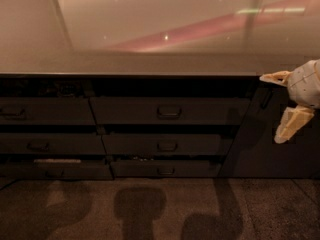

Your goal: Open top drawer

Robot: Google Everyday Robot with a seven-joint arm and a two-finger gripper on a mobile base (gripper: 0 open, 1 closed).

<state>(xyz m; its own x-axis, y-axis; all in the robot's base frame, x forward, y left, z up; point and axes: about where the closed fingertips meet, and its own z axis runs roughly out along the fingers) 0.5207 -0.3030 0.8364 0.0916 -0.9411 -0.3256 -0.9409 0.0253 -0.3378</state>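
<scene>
My pincer (270,109) hung at the right edge of the frame, just below the level of the countertop (150,63), with its two pale fingers (292,125) spread wide and nothing between them. One finger pointed left along the counter's lip and the other angled down and to the left. Both sat in front of the dark side panel (255,149) at the right end of the cabinet, and I could not tell whether they touched it. The top drawer (205,112) lay in the middle of the frame, directly under the counter and to the left of my pincer. It was a wide dark front with a rectangular loop handle (169,112) at its centre. The handle was well apart from my fingers. The front looked level with the neighbouring drawer (45,112) at the left of the frame, and only a dark band showed above it, so I saw nothing of its inside. Below it were a middle drawer (200,145) and a bottom drawer (195,169), each with its own small handle. A pale strip (57,160) showed along the top of the lowest drawer at lower left. Across the bottom of the frame, soft shadows lay on the speckled floor (280,209).
</scene>
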